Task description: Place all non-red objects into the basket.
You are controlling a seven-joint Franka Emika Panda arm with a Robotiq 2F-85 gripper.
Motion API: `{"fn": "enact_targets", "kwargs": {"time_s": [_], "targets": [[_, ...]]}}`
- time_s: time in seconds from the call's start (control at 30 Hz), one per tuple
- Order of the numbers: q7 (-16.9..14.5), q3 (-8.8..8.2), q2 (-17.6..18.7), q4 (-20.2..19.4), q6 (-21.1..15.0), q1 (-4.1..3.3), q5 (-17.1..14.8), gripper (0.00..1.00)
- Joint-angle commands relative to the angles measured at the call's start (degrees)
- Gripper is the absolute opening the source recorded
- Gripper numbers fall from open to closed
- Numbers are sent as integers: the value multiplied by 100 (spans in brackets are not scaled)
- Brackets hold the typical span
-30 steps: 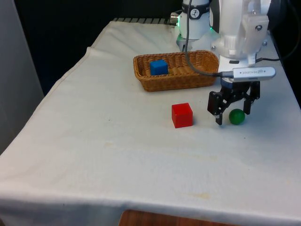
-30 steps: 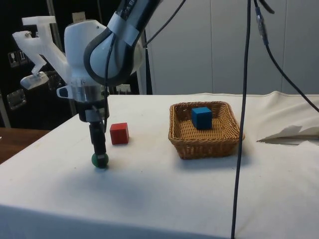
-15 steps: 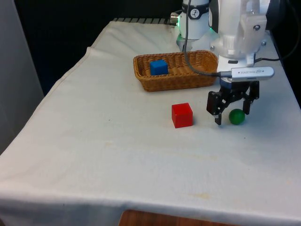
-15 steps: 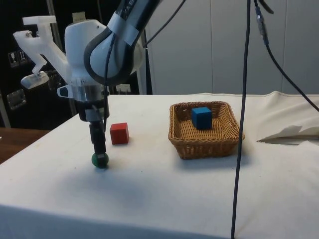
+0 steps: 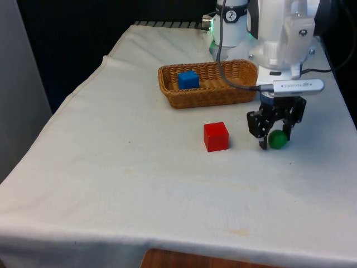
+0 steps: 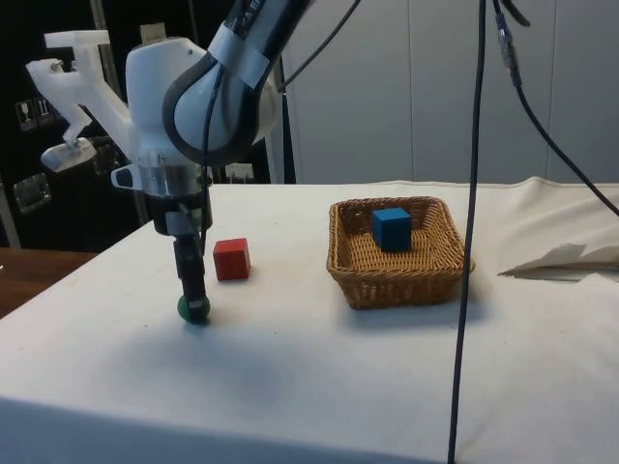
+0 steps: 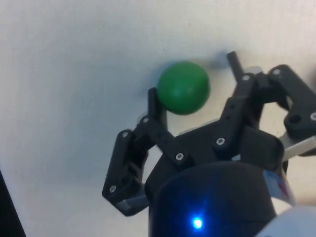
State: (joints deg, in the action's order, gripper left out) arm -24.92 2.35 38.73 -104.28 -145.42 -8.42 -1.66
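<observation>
Claw (image 5: 275,140) low at the tabletop (image 5: 122,167), fingers on either side of the green ball (image 5: 277,139). In the wrist view one finger (image 7: 157,106) pressed against the ball (image 7: 183,88); the other finger near its opposite side, contact there not clear. Whether pinching the ball or merely closing round it: cannot tell. Ball resting on the white cloth, by the side view between the fingertips of the claw (image 6: 193,302), with the ball (image 6: 193,309) showing on either side of the near finger.

Red cube (image 5: 216,137) on the cloth, near the ball but apart from it, on the front view's left of the claw. In the side view, red cube (image 6: 231,259) between the claw and the basket (image 6: 397,275).

Wicker basket (image 5: 209,96) farther back on the tabletop, behind the red cube. Blue cube (image 5: 188,79) inside it, toward the end on the front view's left, upright on the basket floor; same blue cube (image 6: 391,228) plain in the side view.
</observation>
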Motion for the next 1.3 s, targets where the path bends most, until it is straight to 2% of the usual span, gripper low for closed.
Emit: {"fn": "enact_targets", "kwargs": {"time_s": [0.0, 0.1, 0.37, 0.53, 0.57, 0.6, 0.8, 0.87, 0.9, 1.13, 1.17, 1.2, 1.27], "targets": [[0, 0, 6, 11, -11, 0, -6, 28], [0, -6, 6, 11, -11, 0, 0, 0], [0, -6, -6, 11, -6, 0, 0, 0], [-6, 17, -235, -74, 86, 17, -29, 0], [0, 0, -126, 6, 69, 6, 0, 0], [-11, 29, -321, -132, 103, 17, -34, 0], [-29, 40, -602, -361, 92, 29, -63, 0], [0, 6, -573, -321, 138, 6, -23, 0], [-29, 46, -659, -407, 80, 29, -63, 0], [-57, 63, -888, -596, 80, 40, -86, 0], [-6, 17, -814, -516, 132, 6, -29, 0], [-57, 63, -917, -619, 86, 40, -86, 0], [-57, 63, -991, -682, 92, 40, -86, 0]]}}
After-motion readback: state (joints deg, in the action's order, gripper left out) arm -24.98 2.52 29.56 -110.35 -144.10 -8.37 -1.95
